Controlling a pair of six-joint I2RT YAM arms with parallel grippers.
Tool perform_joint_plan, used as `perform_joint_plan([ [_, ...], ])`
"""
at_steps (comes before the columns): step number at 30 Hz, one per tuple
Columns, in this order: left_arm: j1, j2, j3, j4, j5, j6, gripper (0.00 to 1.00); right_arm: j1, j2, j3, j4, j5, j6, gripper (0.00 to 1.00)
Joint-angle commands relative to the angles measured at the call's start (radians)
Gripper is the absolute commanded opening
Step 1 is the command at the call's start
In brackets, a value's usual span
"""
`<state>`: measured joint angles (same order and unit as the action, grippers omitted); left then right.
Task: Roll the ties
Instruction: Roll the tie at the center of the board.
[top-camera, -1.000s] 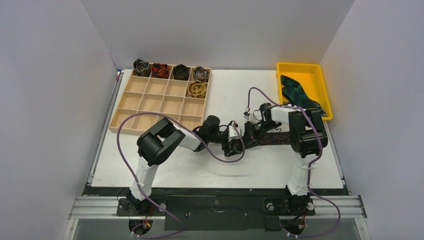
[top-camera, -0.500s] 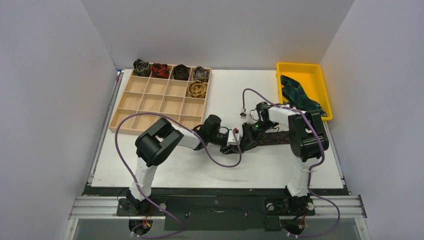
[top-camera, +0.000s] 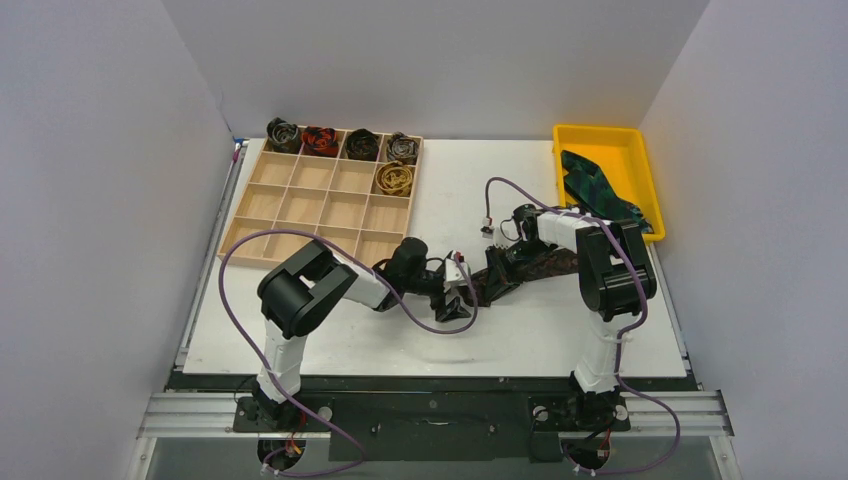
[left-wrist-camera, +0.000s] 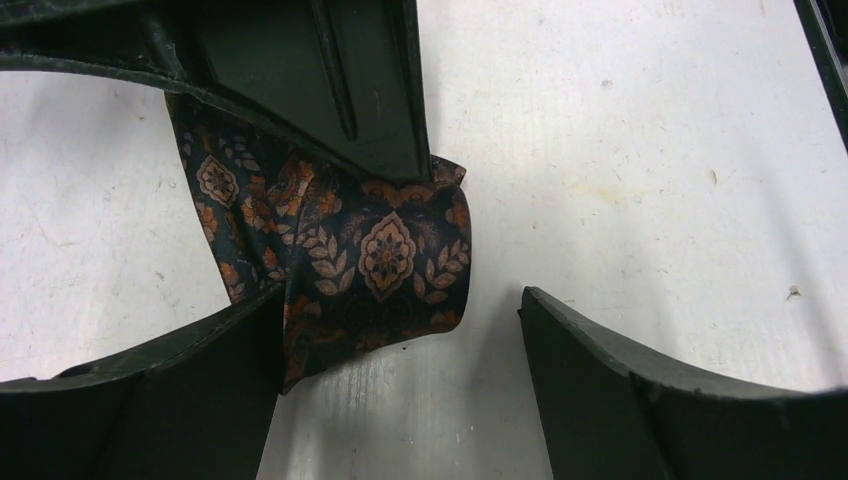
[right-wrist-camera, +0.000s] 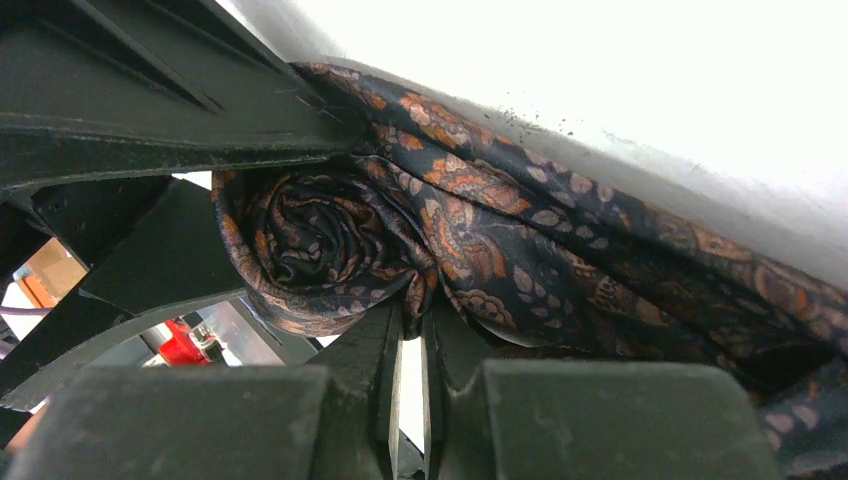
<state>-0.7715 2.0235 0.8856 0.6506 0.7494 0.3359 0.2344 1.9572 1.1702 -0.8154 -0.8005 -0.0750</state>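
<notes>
Brown tie (right-wrist-camera: 520, 250), right fingers (right-wrist-camera: 350, 400) clamped, elbow (top-camera: 612, 285) raised

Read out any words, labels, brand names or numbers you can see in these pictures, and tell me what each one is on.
No text can be read in any view.
The brown patterned tie has only floral motifs, no lettering.
The wooden tray and the yellow bin show no print.
The white-and-red part by the left arm's wrist is too small to tell whether it bears a marking.
</notes>
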Motion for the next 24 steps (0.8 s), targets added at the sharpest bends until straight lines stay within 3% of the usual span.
perform_joint_plan([
  [1, -0.004, -0.051, -0.013, 0.049, -0.023, -0.048, 0.80, 0.001, 0.033, 0.003, 0.022, 0.086, -0.034, 0.00],
  [16, -0.027, -0.064, 0.056, -0.010, -0.050, 0.030, 0.84, 0.025, 0.024, 0.003, 0.031, 0.080, -0.028, 0.00],
  [24, -0.057, -0.079, 0.113, -0.171, -0.013, 0.133, 0.73, 0.031, 0.025, 0.003, 0.031, 0.073, -0.027, 0.00],
])
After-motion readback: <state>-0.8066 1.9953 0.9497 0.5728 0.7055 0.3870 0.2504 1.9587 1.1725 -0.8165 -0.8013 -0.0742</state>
